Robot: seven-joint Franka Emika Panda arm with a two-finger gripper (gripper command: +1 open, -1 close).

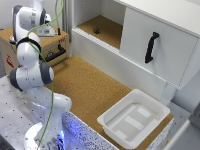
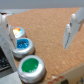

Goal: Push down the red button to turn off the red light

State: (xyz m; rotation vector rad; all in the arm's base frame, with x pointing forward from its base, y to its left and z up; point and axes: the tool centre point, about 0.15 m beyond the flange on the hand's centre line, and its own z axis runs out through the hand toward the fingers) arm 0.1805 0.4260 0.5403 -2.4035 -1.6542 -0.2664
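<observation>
Tool (image 2: 39, 31) wide, fingers (image 2: 71, 31) clear of everything. We see the red button (image 2: 18, 33) at the cork surface (image 2: 47, 22) edge, in line with the blue button (image 2: 22, 47) and green button (image 2: 30, 66); open cork beside them

3 buttons: 1 green (image 2: 30, 65), 1 blue (image 2: 23, 46), 1 red-orange (image 2: 18, 33); 1 bin (image 1: 134, 119).
</observation>
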